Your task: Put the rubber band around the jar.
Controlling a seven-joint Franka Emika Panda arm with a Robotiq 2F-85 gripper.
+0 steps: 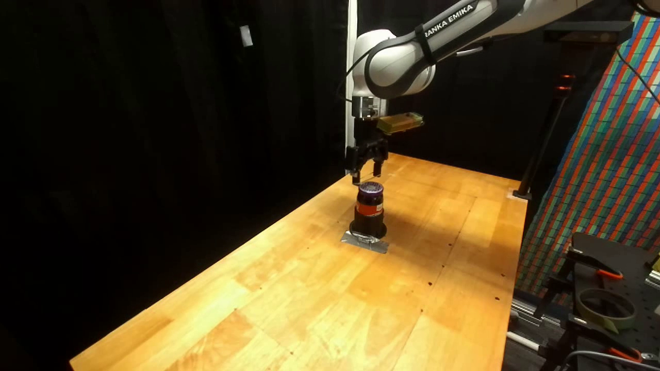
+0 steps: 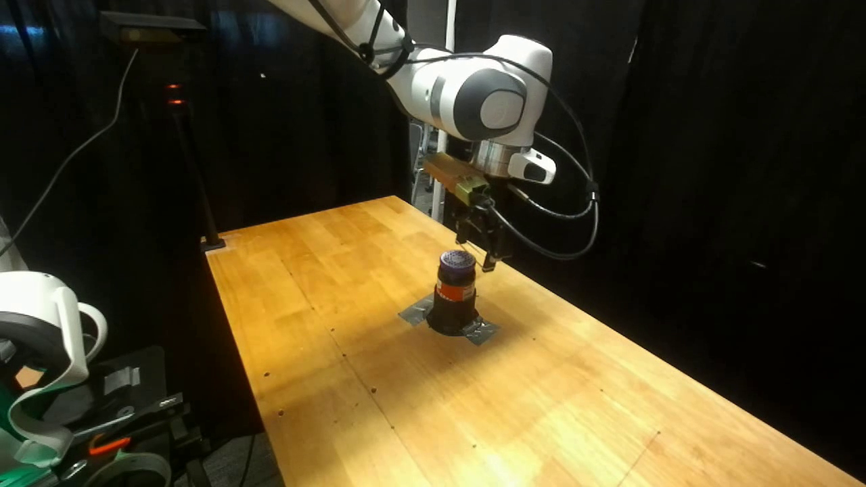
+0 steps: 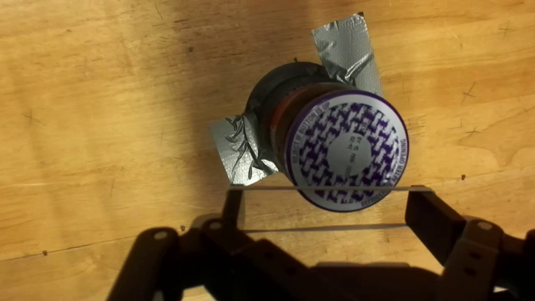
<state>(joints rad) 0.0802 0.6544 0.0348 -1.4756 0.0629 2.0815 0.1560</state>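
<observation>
The jar (image 1: pixel 370 208), dark with a red-orange label (image 2: pixel 456 292) and a purple-and-white patterned lid (image 3: pixel 349 152), stands upright in a black holder (image 2: pixel 452 319) on the wooden desk (image 1: pixel 309 304). Two strips of silver duct tape (image 3: pixel 347 50) overlap the holder's flared base and the wood beside it. The pincer (image 3: pixel 326 207) points downward at the end of the Franka arm (image 1: pixel 399 67), near the top of the jar, its fingers (image 3: pixel 434 228) spread well apart. The rubber band (image 3: pixel 330 188) is stretched taut between them, showing in the wrist view as two thin, nearly parallel strands. In that view one strand crosses the lid toward its rim, and the other runs past the lid, over wood; I cannot tell whether the band touches the jar. A black curtain (image 1: pixel 180 129) hangs alongside the desk. In an exterior view a roll of tape (image 1: pixel 622 322) lies on a black perforated board (image 1: pixel 598 247) near the desk's edge.
</observation>
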